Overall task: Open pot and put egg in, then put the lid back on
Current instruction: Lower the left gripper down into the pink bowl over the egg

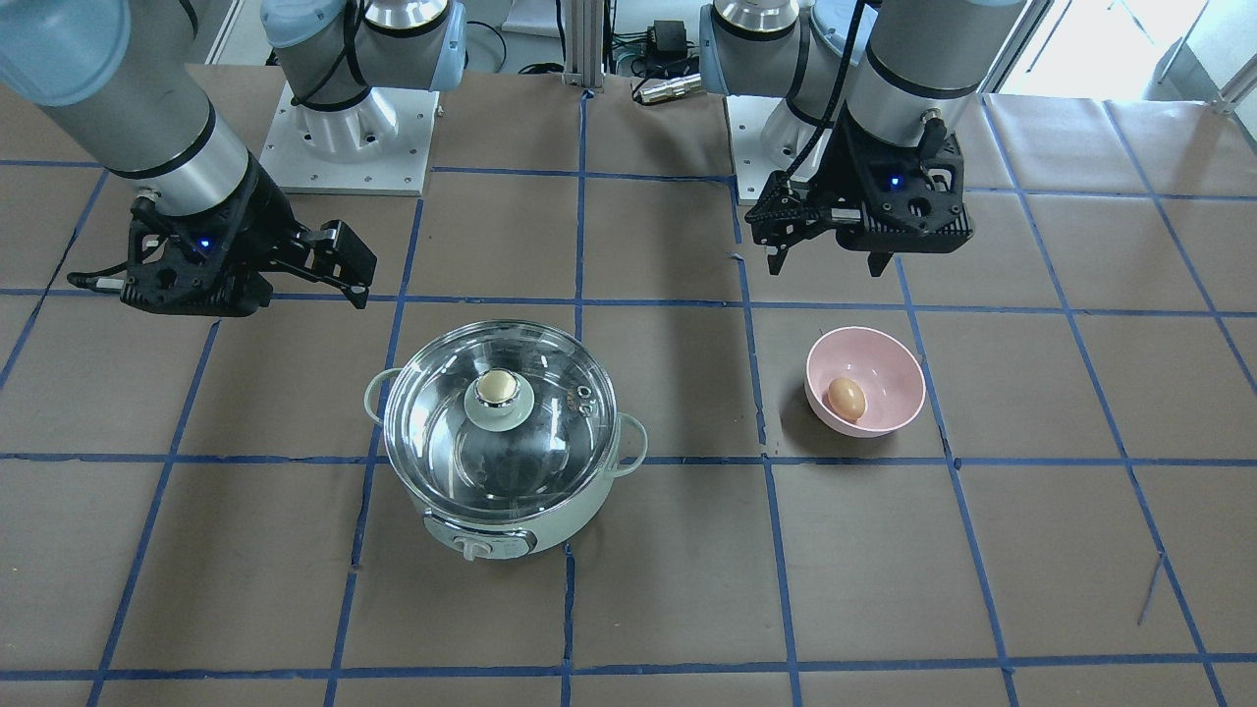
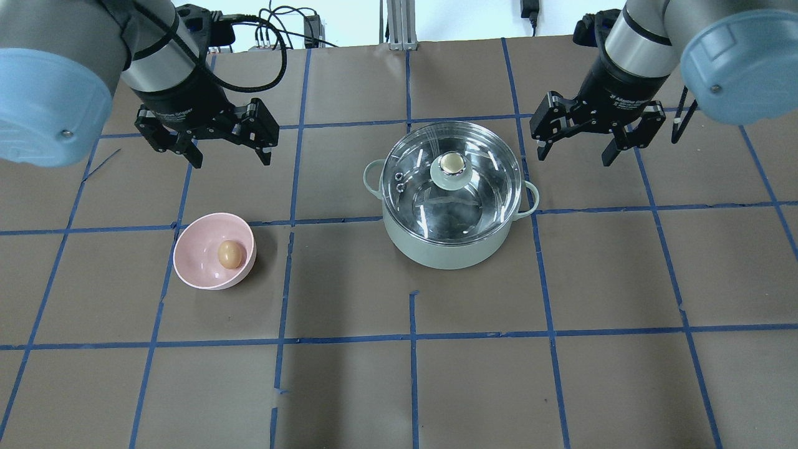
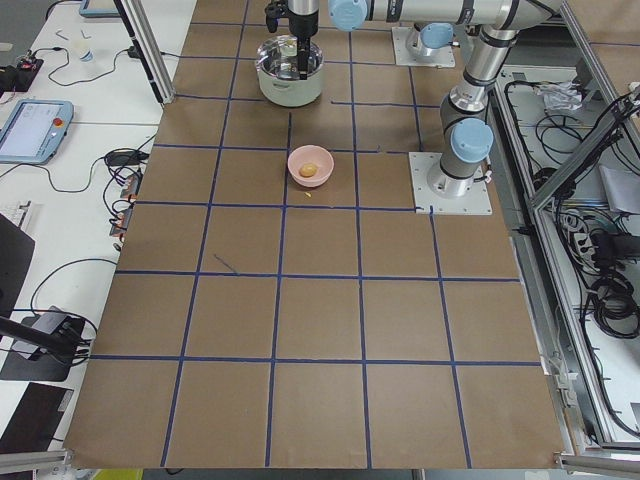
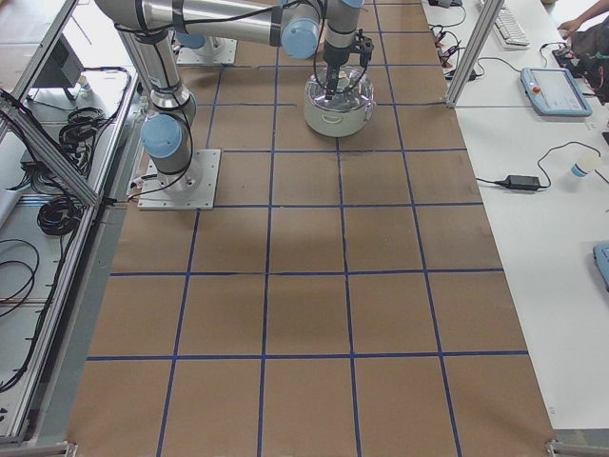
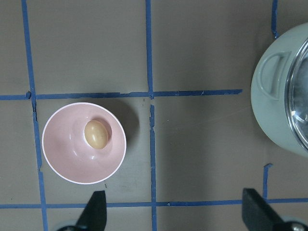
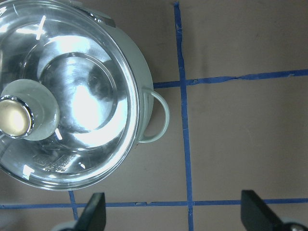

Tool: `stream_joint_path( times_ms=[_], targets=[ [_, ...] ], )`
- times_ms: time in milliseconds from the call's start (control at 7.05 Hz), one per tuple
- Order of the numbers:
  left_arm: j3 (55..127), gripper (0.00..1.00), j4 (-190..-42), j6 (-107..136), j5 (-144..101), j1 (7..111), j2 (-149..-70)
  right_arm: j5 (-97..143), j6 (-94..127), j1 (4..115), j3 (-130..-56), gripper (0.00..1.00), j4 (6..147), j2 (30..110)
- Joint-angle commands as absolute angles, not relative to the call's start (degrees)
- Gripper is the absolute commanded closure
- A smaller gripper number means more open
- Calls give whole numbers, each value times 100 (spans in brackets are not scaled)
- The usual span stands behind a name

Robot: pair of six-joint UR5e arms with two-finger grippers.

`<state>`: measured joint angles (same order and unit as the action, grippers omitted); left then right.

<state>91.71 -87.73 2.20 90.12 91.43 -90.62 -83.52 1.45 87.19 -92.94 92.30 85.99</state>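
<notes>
Mint pot (image 1: pixel 587 513) | domed glass lid (image 1: pixel 550 442) on | oval egg (image 1: pixel 847 398) in bowl (image 1: pixel 892 365)

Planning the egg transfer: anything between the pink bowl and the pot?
No, just bare taped table between pink bowl and pot, per the overhead view.

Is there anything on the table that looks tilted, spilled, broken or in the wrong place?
Nothing stands out. The lid sits level on the pot, the egg lies whole in the pink bowl, and the left tool and right tool hang open above the table, touching nothing.
</notes>
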Motion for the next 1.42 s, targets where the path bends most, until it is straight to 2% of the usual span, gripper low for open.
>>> stream_joint_path(
  times_ms=[0,284,709,851,1277],
  targets=[
    [9403,0,-8772,-207,8931,8320,-9070,-8350,149,8719,-9299,0,9264,8604],
    [9701,0,-8745,-1025,8965,7587,-9245,-8350,149,8719,-9299,0,9272,8596],
    [10782,0,-7815,-844,8991,7585,-9247,-8350,141,8719,-9308,0,9272,8596],
    [10941,3,-7779,-626,8965,7620,-9237,-8350,123,8719,-9316,0,9272,8596],
    [11432,4,-6991,-668,8982,7594,-9456,-8350,132,8719,-9343,0,9281,8596]
  ],
)
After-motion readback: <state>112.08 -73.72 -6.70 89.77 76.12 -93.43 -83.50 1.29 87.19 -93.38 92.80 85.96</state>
